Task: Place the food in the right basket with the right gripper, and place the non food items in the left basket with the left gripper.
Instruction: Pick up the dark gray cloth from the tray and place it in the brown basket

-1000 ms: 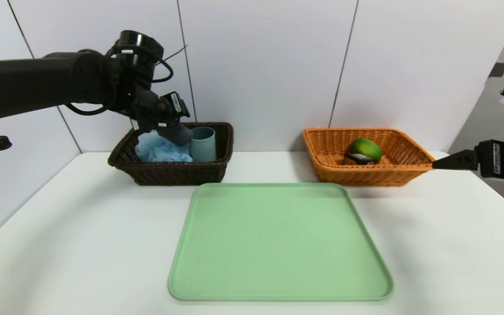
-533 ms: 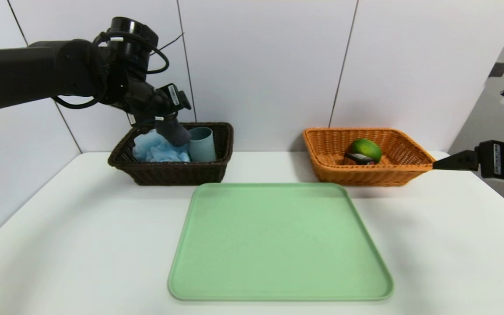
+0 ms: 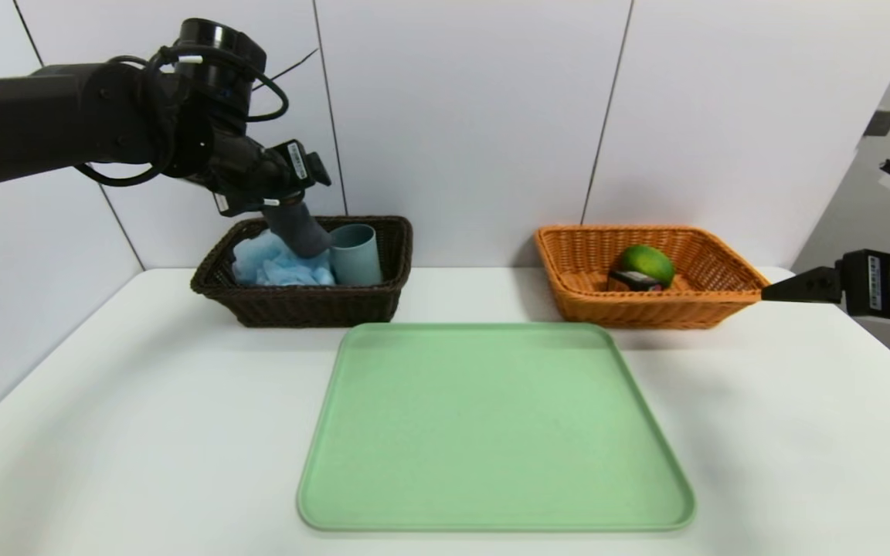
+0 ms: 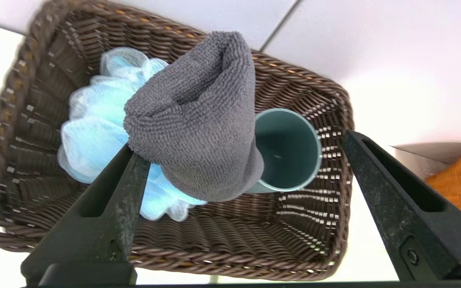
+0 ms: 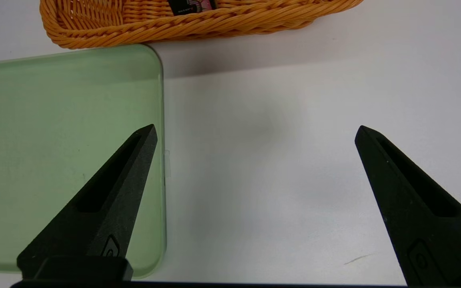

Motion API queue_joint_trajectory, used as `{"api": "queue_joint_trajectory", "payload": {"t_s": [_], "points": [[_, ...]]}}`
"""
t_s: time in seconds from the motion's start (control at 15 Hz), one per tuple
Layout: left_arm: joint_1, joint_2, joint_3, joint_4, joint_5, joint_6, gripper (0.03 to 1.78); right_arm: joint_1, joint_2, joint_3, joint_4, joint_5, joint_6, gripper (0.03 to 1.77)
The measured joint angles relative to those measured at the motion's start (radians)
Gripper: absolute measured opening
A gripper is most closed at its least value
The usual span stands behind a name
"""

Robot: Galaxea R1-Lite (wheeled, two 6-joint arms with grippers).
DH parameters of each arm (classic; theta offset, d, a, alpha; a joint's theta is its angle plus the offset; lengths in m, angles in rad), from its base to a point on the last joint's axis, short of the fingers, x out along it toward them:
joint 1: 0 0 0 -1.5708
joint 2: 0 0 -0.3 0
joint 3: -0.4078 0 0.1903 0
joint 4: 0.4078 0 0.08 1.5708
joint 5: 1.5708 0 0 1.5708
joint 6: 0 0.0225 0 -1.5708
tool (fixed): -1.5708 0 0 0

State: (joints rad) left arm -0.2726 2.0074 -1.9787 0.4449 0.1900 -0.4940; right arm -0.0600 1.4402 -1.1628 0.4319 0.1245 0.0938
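The dark brown left basket (image 3: 298, 305) holds the light-blue bath puff (image 3: 271, 266) and the upright teal cup (image 3: 358, 255). The dark grey towel (image 4: 198, 120) lies on the puff and leans against the cup (image 4: 290, 148). Its upper end touches one finger (image 4: 122, 180) of my left gripper (image 3: 279, 207), which hangs open just above the basket. The orange right basket (image 3: 646, 309) contains the green fruit (image 3: 646, 264) and the small black box (image 3: 634, 281). My right gripper (image 5: 255, 128) is open over bare table to the right of that basket, holding nothing.
A large pale green tray (image 3: 491, 425) lies in the middle of the white table in front of both baskets, with nothing on it. A white panelled wall stands close behind the baskets. The table's right edge is near my right arm.
My left gripper has opened wider and risen a little, drifting left; the towel now stands taller between it and the basket. The right arm has not moved.
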Motion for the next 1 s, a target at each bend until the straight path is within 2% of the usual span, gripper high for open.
{"api": "queue_joint_trajectory", "payload": {"t_s": [0.53, 1.0], "points": [[0.003, -0.022, 0.001, -0.006, 0.007, 0.112, 1.67, 0.009, 0.008, 0.0, 0.0, 0.001, 0.0, 1.71], [-0.058, 0.004, 0.0, -0.061, 0.006, 0.147, 1.67, 0.014, 0.008, 0.002, 0.0, -0.001, 0.001, 1.71]]}}
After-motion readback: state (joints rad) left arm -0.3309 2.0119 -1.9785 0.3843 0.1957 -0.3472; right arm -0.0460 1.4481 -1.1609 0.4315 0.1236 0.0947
